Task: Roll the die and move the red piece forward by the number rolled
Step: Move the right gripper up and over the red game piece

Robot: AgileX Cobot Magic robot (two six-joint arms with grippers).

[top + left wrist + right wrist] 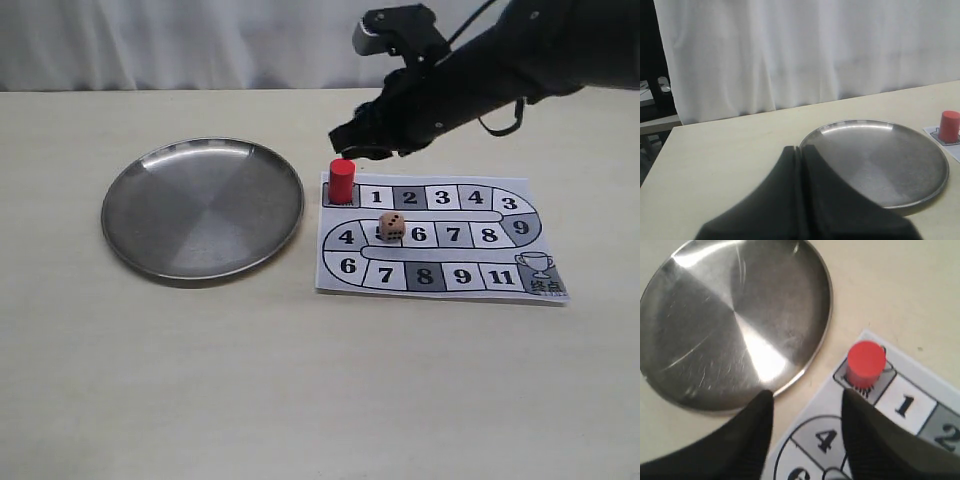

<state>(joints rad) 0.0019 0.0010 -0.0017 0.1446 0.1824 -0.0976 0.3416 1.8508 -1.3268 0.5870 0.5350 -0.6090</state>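
Overhead, black right gripper (806,399), down-tilted, jaws apart and empty, above small red upright cylinder (342,181) toward worktop's far edge; left gripper (799,150) with jaws together.

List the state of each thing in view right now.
Board: flat on the table.
Plate: flat on the table, nothing in it.
Die: resting on the board's middle row, left of 6.
Red piece: upright on the start square, ungripped.
Right gripper: open, hovering close to the red piece.
Left gripper: shut, near the plate.

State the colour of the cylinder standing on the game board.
The cylinder is plain red, clearest in the right wrist view.
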